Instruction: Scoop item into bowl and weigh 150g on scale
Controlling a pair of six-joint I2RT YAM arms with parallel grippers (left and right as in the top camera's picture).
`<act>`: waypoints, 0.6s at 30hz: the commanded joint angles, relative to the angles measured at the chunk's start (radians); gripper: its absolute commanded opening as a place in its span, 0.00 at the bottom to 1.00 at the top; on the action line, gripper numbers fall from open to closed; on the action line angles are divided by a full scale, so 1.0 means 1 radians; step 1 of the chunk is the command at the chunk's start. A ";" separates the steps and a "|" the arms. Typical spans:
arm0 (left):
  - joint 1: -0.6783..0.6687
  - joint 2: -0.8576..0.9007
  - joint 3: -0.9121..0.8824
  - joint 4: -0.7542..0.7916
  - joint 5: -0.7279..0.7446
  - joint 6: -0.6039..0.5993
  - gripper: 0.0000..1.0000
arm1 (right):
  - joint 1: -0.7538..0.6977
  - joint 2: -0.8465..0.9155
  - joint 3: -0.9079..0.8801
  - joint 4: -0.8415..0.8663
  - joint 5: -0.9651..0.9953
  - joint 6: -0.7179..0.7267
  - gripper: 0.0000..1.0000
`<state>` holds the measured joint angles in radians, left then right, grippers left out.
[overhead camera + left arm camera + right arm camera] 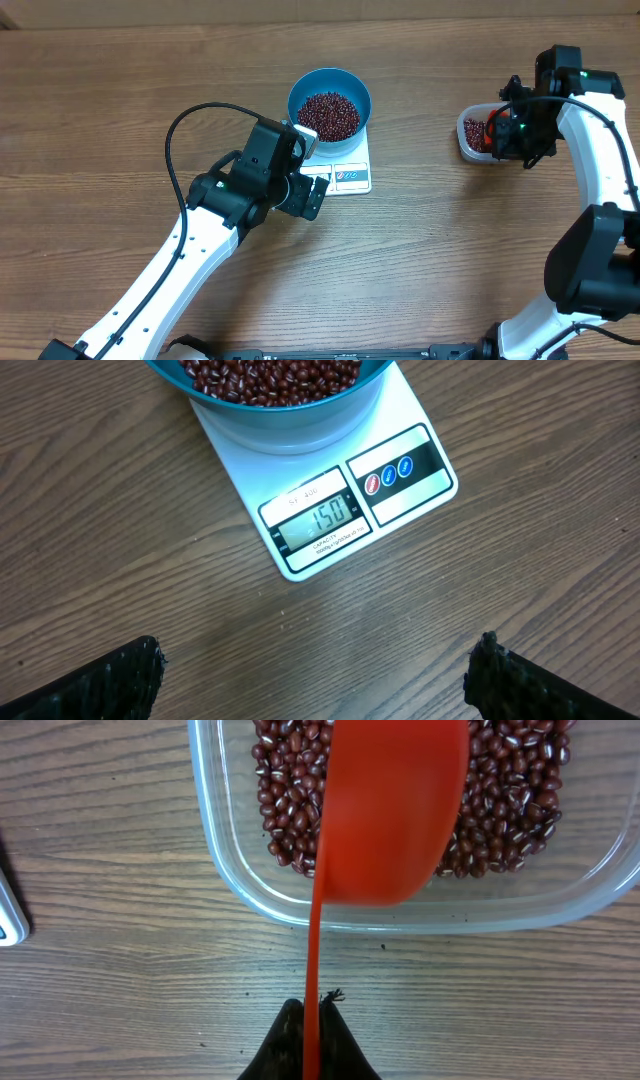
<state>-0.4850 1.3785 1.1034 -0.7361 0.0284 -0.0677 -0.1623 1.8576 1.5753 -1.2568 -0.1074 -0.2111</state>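
Observation:
A blue bowl (pixel 331 93) holding dark red beans (pixel 329 114) sits on the white scale (pixel 345 170). In the left wrist view the bowl (pixel 290 422) and its beans (pixel 270 378) stand on the scale (pixel 400 485), whose display (pixel 325 518) reads 150. My left gripper (pixel 308 190) hovers open just in front of the scale, its fingertips (pixel 110 680) wide apart over bare wood. My right gripper (pixel 312 1020) is shut on the thin handle of an orange scoop (pixel 390 810), which hangs over the beans (pixel 500 800) in a clear tub (pixel 240 890) at the right.
The clear tub (pixel 470 130) of beans stands at the right of the table, with the right arm (pixel 590 150) curving around it. The left arm (pixel 190 240) lies diagonally across the near left. A corner of the scale (pixel 8 915) shows left of the tub.

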 commanded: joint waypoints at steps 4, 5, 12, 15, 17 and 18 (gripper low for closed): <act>-0.007 0.002 -0.003 0.001 -0.003 0.023 0.99 | -0.003 0.006 -0.006 0.004 -0.007 -0.007 0.04; -0.007 0.002 -0.003 0.001 -0.003 0.023 1.00 | -0.003 0.006 -0.005 0.005 -0.007 -0.007 0.04; -0.007 0.002 -0.003 0.001 -0.003 0.023 1.00 | -0.003 0.008 -0.006 0.005 -0.007 -0.007 0.04; -0.007 0.002 -0.003 0.001 -0.003 0.023 1.00 | -0.003 0.012 -0.006 0.011 -0.007 -0.007 0.04; -0.007 0.002 -0.003 0.001 -0.003 0.023 1.00 | -0.002 0.021 -0.006 0.011 -0.007 -0.019 0.04; -0.007 0.002 -0.003 0.001 -0.003 0.023 1.00 | -0.002 0.027 -0.006 0.010 -0.007 -0.026 0.04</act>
<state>-0.4850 1.3785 1.1038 -0.7361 0.0284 -0.0681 -0.1623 1.8603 1.5753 -1.2488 -0.1074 -0.2138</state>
